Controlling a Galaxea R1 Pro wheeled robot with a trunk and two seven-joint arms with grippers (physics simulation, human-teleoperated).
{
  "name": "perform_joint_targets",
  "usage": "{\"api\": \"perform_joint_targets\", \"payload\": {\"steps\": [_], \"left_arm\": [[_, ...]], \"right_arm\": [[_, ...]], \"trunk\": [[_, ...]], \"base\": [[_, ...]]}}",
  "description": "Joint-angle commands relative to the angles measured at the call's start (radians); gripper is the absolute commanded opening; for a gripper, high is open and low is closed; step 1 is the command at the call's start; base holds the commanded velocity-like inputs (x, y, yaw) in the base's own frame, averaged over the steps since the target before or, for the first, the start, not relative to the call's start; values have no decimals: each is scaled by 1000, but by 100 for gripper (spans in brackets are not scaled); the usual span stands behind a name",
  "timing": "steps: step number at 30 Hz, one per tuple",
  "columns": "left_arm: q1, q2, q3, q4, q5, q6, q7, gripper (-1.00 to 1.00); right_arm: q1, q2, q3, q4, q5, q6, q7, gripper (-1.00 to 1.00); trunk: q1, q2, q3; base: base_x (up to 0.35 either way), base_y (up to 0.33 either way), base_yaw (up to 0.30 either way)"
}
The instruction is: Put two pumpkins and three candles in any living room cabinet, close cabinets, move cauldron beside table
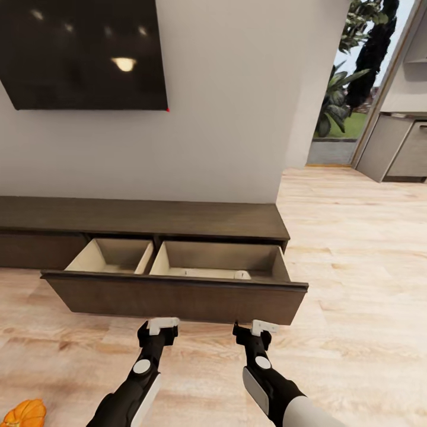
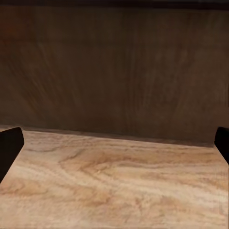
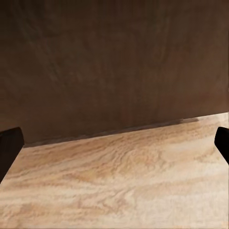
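The cabinet (image 1: 142, 218) is standing against the pale wall, and its wide drawer (image 1: 178, 296) is hanging pulled out, showing two pale beige compartments. In the right compartment, small off-white shapes are lying near the front wall; they are probably candles (image 1: 242, 274), but they are too small to tell for sure. One pumpkin (image 1: 25, 413) is lying on the floor (image 1: 356, 296), well apart from the cabinet, on the robot's left side.

Both arms are reaching toward the drawer front. The left pincer (image 1: 162, 325) and the right pincer (image 1: 261, 327) are both standing apart and holding nothing; in the wrist views their dark fingertips (image 2: 9, 145) are sitting at the far edges, with the drawer front close ahead.

The risk, I think, is closing the drawer now, because the pumpkin is not yet inside. Also, an uneven push from the two arms could skew the long drawer.

The drawer front is flat dark brown wood with fine grain, the floor is light planks, and the pumpkin is ribbed and bright orange.
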Motion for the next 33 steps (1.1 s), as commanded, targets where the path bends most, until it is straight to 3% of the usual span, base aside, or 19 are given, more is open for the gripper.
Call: {"api": "perform_joint_targets", "payload": {"steps": [1, 12, 26, 33], "left_arm": [[0, -1, -1, 0, 0, 0, 0, 100], [0, -1, -2, 0, 1, -2, -1, 100], [0, -1, -3, 0, 0, 0, -8, 100], [0, 0, -3, 0, 0, -1, -5, 100]], "right_arm": [[0, 0, 0, 5, 0, 0, 0, 100], [0, 0, 0, 11, -1, -1, 0, 100], [0, 0, 0, 11, -1, -3, 0, 100], [0, 0, 0, 11, -2, -3, 0, 100]], "trunk": [[0, 0, 0], [0, 0, 0], [54, -98, -44], [54, -98, -44]], "base": [[147, 0, 0], [21, 0, 0], [0, 0, 0], [0, 0, 0]]}}
